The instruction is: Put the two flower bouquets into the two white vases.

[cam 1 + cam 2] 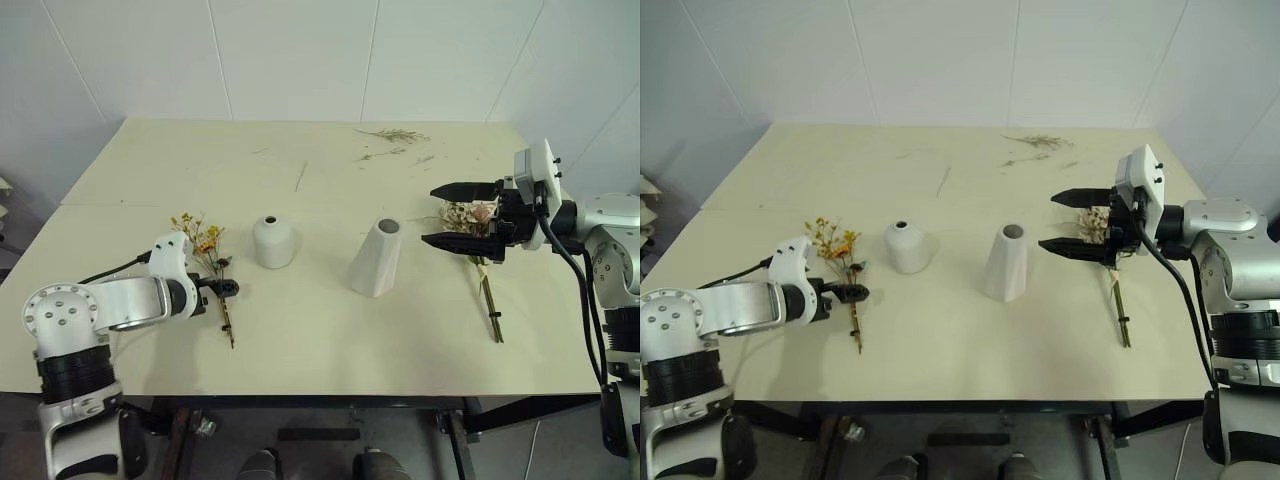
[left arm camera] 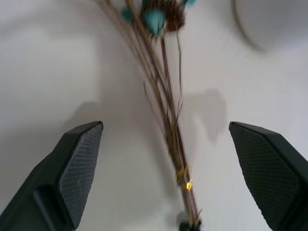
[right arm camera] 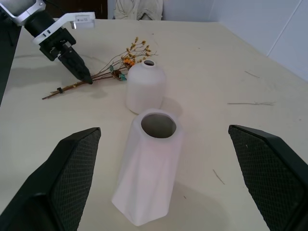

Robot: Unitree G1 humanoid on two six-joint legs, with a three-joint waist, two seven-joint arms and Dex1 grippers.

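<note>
The rose bouquet (image 1: 478, 255) lies partly hidden behind the right gripper (image 1: 444, 215), whose fingers stand wide apart above its blooms, holding nothing; only pale heads and the green stems trailing toward 6 o'clock can be made out. The yellow sprig bunch (image 1: 210, 262) lies flat at 9 o'clock from the round vase (image 1: 274, 241), its stems running between the spread fingers of the left gripper (image 2: 173, 173) (the wrist view cuts off the flower heads, and whether the fingertips touch the stems is hard to tell). The cone vase (image 1: 378, 258) stands upright at 3 o'clock of the round one, both empty. The cream table (image 1: 300, 340) carries loose twigs (image 1: 395, 135) near its far edge at 1 o'clock; white panelled walls (image 1: 300, 50) rise behind.
</note>
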